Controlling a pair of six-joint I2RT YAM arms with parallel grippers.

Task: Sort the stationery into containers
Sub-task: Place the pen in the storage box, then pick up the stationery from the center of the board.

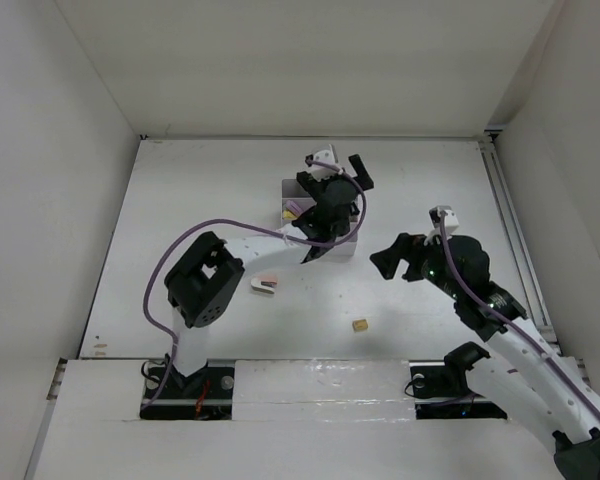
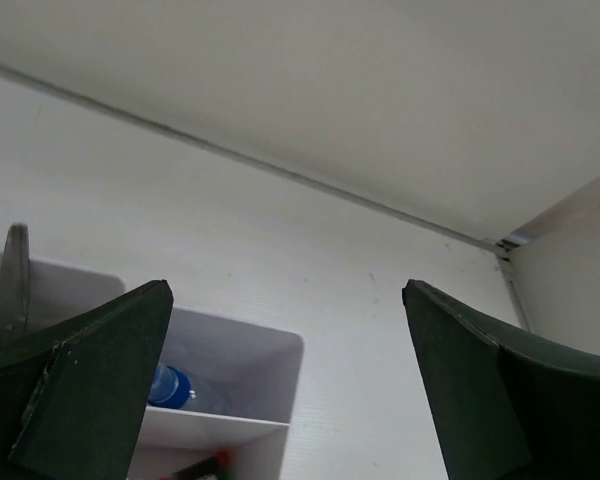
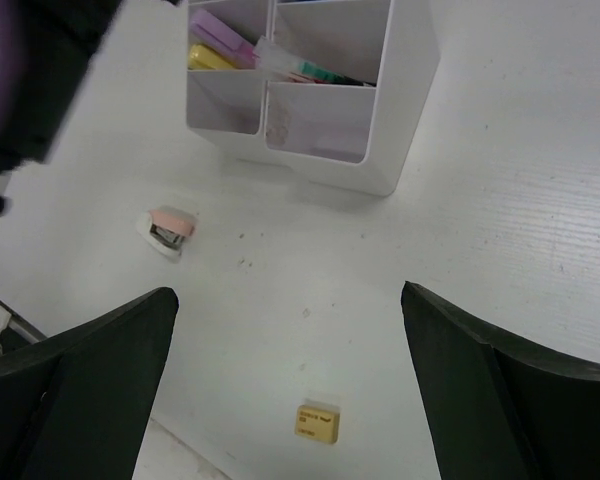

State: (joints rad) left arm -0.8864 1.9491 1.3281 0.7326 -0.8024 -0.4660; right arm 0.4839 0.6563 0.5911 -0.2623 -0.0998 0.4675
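A small white-and-pink stapler [image 1: 265,286] lies on the matte white surface [image 1: 180,250], left of the containers and near the left arm's elbow. The left fingers [image 2: 90,390], dark wedge-shaped blades, stand spread wide and empty above the thin-walled white plastic organiser [image 2: 270,350]. A clear glue bottle [image 2: 170,385] with a blue cap lies in the square compartment just below them; a purple highlighter [image 3: 220,30] and a yellow highlighter [image 3: 208,57] share another cell. A tan eraser cube [image 3: 317,422] rests on the surface below the right fingers [image 3: 80,390], seen in the gap between them; these are likewise spread and hold nothing.
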